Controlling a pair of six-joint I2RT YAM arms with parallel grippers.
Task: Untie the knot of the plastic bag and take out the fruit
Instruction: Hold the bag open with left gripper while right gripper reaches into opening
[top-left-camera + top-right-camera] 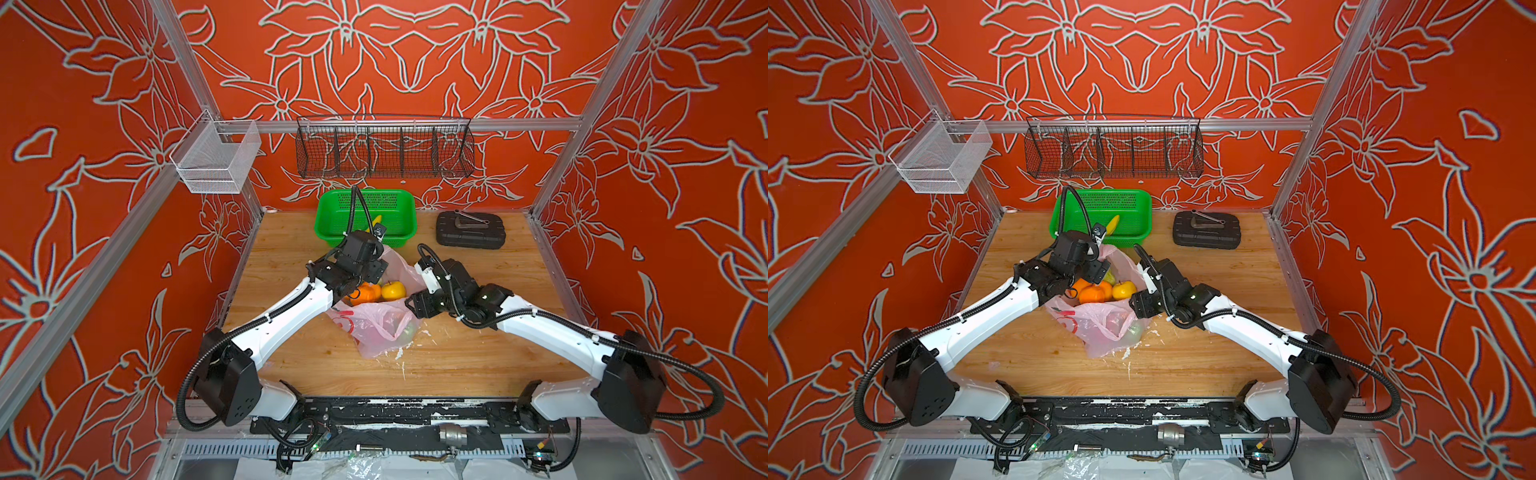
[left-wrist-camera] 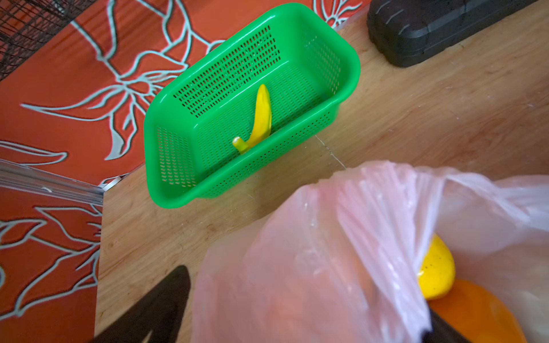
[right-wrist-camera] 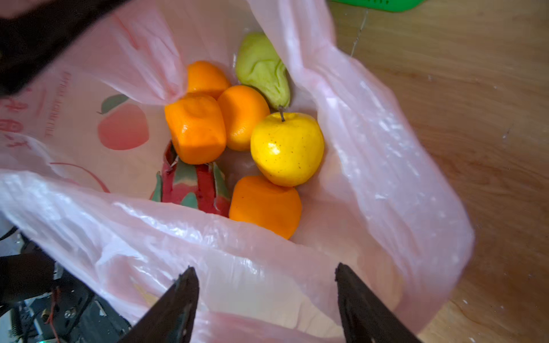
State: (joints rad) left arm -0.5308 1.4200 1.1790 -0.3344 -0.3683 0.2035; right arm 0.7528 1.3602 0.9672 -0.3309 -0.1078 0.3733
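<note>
Red flowered walls [image 1: 83, 208] enclose a wooden table [image 1: 478, 353]; mid-frame in both top views, the bag [image 1: 382, 328] gapes over fruit [image 3: 286, 148], with left gripper [image 2: 306, 294] and right gripper [image 3: 266, 268] jaws spread.

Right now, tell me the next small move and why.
Probably lower the right tool into the plastic bag toward the yellow apple: the bag's mouth is open, the tool's jaws stand apart over the near rim, and that apple lies on top, uncovered among the oranges.
</note>
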